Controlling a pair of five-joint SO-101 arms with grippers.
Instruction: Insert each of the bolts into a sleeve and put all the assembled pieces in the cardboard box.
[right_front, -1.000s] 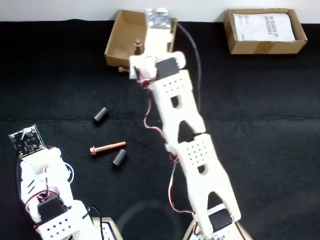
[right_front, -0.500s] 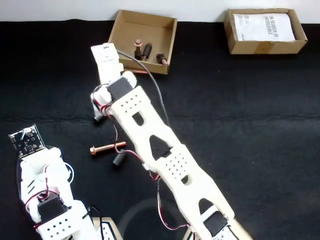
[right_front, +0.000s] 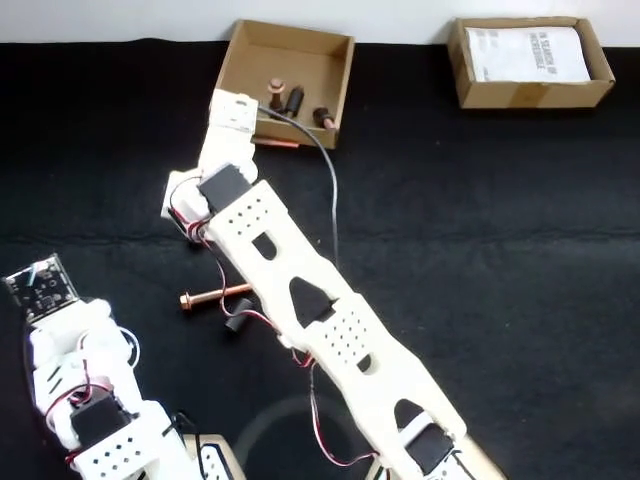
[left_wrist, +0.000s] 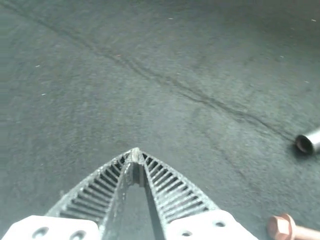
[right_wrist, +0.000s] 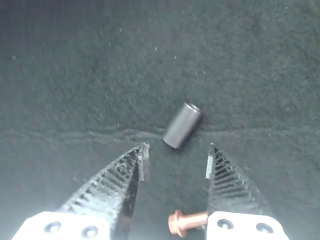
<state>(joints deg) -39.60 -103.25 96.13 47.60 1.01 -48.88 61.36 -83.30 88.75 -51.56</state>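
We see a black table (right_front: 520, 250), a white right arm (right_front: 300, 290), a copper bolt (right_front: 215, 294), a dark grey sleeve (right_wrist: 182, 125), a brown box (right_front: 295, 30), and dark ribbing on the right claw (right_wrist: 175, 155).

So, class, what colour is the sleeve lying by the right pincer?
The sleeve is dark grey; clearest in the right wrist view.

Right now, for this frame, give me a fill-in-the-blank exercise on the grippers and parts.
The right gripper is ___, with a sleeve just ahead of it.
The left gripper is ___.
The assembled pieces lie ___ the cardboard box.
Missing words: open; shut; inside.
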